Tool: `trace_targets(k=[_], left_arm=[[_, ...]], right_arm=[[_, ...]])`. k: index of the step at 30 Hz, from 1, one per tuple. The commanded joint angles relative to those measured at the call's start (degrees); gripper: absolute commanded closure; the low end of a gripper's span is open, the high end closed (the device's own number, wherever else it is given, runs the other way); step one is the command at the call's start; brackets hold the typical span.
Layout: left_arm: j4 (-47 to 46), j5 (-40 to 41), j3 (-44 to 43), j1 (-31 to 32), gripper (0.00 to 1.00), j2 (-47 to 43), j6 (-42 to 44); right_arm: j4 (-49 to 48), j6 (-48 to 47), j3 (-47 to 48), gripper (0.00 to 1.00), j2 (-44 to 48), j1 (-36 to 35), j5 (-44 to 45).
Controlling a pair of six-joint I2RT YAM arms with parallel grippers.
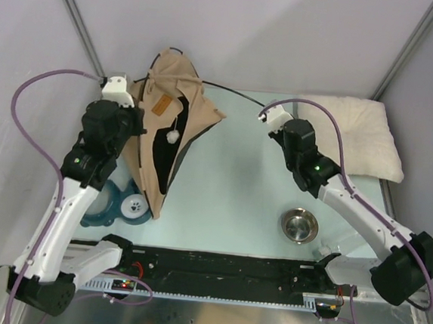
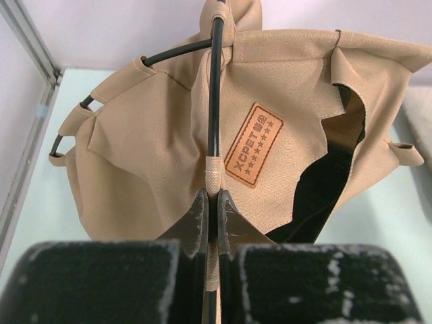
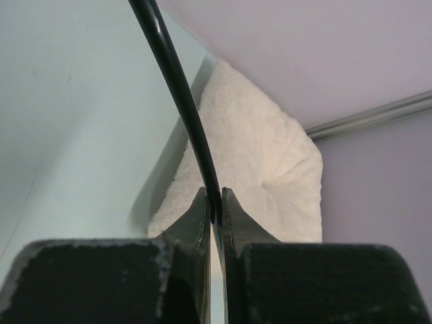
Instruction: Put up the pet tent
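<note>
**tentnoob:** ok so where's the pet tent (image 1: 166, 127) sitting right now?

**yam_fan:** Far-left part of the table (image 1: 230, 178), bunched up and only half standing, right beside the left arm. The tan side faces up and the black lining shows along the right edge. The white pompom (image 1: 172, 136) dangles in the middle and the brown label patch (image 2: 254, 144) is above it. The tent's near tip reaches down next to a blue ring thing (image 1: 114, 206).

**tentnoob:** and the grippers?

**yam_fan:** The left gripper (image 2: 214, 209) is pinched tight on a sleeved pole (image 2: 214, 101), with the jaws nearly touching and the tan fabric right at the tips. The right gripper (image 3: 214, 202) is clamped the same way on a bare pole (image 3: 177, 88), which runs from the top of the tent across to the right, above the table. Can't tell if both are one pole.

**tentnoob:** other stuff?

**yam_fan:** There's a cream pillow (image 1: 348, 132) at the far right, just past the right gripper. A steel bowl (image 1: 300, 225) sits near-right, well apart from the tent.
</note>
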State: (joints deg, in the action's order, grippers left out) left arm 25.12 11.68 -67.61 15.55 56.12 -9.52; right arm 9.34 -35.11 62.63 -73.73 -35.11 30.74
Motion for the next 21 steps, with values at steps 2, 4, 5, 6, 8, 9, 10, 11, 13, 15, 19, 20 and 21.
trace_targets(k=[2,4,5,6,8,9,10,11,13,15,19,20,21], left_arm=[[-1.9,-5.42,-4.04,-0.16,1.0,-6.0,2.48],[-1.85,-6.53,-4.18,-0.15,1.0,-7.38,2.93],[-1.89,-7.22,-4.14,-0.11,1.0,-7.84,3.06],[-1.9,-7.65,-4.21,-0.14,1.0,-8.12,3.17],[-1.87,-8.72,-4.37,-0.16,1.0,-8.21,3.51],[-1.9,-9.54,-4.5,-0.17,1.0,-8.04,3.75],[-1.91,-10.3,-4.61,-0.17,1.0,-7.91,4.04],[-1.92,-10.77,-4.75,-0.17,1.0,-7.76,4.23],[-1.85,-13.52,-5.19,-0.17,1.0,-7.57,5.12],[-1.84,-16.82,-5.39,-0.17,1.0,-7.97,6.71],[-1.84,-22.14,-4.52,-0.17,1.0,-10.54,9.14],[-1.84,-22.93,-4.31,-0.13,1.0,-11.18,10.16],[-1.79,-23.5,-4.21,-0.1,1.0,-11.68,10.72]], right_arm=[[-7.43,2.58,0.8,1.0,5.87,-3.82,0.57],[-6.16,2.0,0.82,1.0,7.04,-5.36,3.03],[-5.16,1.99,0.82,1.0,7.65,-6.09,3.99],[-3.78,2.2,0.82,1.0,8.39,-6.89,5.39],[-0.61,3.55,0.76,1.0,9.83,-8.48,8.13],[0.87,4.3,0.79,1.0,10.58,-9.09,9.3],[2.79,5.25,0.81,1.0,11.53,-10.02,10.64],[4.19,6.12,0.82,1.0,12.62,-11.14,11.83],[7.09,7.65,0.82,1.0,14.62,-13.23,14.6],[9.62,9.11,0.76,1.0,16.55,-15.58,17.38],[14.29,11.44,0.82,1.0,20.12,-20.71,22.62],[15.83,12.29,0.82,1.0,20.78,-21.76,24.24],[17.75,13.2,0.78,1.0,21.55,-23.03,25.49]])
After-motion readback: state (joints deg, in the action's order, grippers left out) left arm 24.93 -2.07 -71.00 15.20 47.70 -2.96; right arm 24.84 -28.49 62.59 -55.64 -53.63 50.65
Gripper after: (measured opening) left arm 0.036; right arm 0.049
